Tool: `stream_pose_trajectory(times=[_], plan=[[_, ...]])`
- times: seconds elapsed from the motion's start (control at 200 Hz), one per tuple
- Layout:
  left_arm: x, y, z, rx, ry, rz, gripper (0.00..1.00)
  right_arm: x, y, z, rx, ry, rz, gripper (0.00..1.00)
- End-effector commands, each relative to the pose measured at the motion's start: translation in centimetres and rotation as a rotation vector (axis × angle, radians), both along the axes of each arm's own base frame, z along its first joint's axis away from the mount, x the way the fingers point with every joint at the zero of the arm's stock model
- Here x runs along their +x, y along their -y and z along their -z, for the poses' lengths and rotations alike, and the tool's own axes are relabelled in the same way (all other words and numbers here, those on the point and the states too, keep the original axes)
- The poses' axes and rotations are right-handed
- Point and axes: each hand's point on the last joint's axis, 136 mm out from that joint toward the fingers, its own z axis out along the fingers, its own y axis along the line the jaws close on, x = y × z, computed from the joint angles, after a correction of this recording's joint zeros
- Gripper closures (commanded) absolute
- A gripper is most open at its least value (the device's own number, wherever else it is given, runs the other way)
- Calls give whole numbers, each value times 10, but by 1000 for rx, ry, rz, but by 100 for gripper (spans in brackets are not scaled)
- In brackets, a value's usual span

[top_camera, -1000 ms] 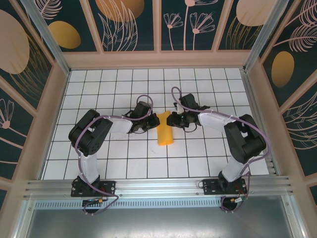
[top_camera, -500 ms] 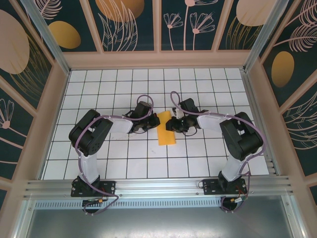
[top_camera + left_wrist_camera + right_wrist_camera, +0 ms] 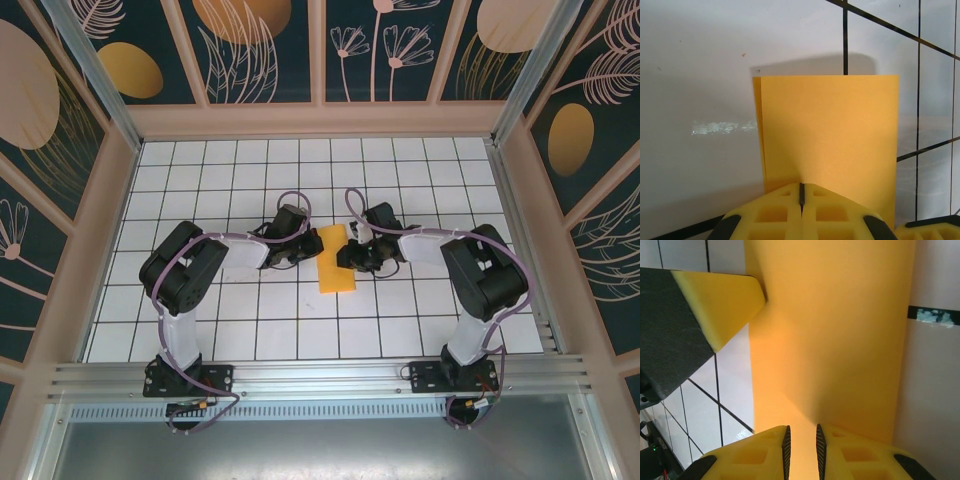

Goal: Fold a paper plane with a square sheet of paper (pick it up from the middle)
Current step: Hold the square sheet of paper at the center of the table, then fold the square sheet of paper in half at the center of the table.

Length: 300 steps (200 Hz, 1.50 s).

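**Item: paper** [image 3: 334,262], orange-yellow, folded to a narrow rectangle.

**Location:** The paper is laid flat on the white tiled bench [image 3: 250,170], near its middle, between the two arms.

**Layers:** A thin strip of a lower layer is seen along one edge in the left wrist view.

**Relation to left end effector** [image 3: 801,192]: The left end effector is set against the paper's left side. Its yellow fingers are pressed together with only a seam between them, and the paper's edge is covered by their tips. Whether the paper is pinched cannot be told. One left finger [image 3: 725,300] is seen touching the paper's edge in the right wrist view.

**Relation to right end effector** [image 3: 801,437]: The right end effector is placed at the paper's right side, opposite the left one. Its fingers are held slightly apart, and orange paper is seen through the narrow gap. A grip on the paper cannot be confirmed.

**Orientation:** The long axis is run roughly from the near edge of the bench toward the far edge, and the near end is turned a little to the right. Both short ends are cut square.
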Motion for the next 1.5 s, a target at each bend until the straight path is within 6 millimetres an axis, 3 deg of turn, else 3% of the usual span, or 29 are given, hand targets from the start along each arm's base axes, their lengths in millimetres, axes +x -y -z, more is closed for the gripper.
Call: stream_pose_trajectory(times=[0.0,0.18,0.38,0.465,0.64,0.796,1.081,1.341,1.416,1.496], plan=[[-22,-40,55,209,-117,-44,95,-8,13,23,-59,-48,22,75],[-21,-41,56,216,-115,-43,95,-8,23,37,-90,-72,42,77],[-22,-40,56,213,-115,-41,95,-14,9,-10,24,-9,-3,77],[-22,-39,56,209,-113,-42,95,-22,9,-19,52,-5,-15,77],[-22,-39,56,201,-109,-45,95,-44,18,7,28,-60,-34,77],[-21,-38,55,196,-105,-48,95,-51,27,25,-19,-100,-16,78],[-20,-37,54,190,-102,-48,95,-47,15,-17,38,-15,-39,79],[-19,-36,54,187,-102,-44,95,-68,33,27,-72,-114,3,87],[-20,-36,55,187,-103,-43,95,-68,34,27,-77,-117,2,88],[-20,-37,55,189,-101,-42,95,-60,28,11,-49,-80,-8,88]])
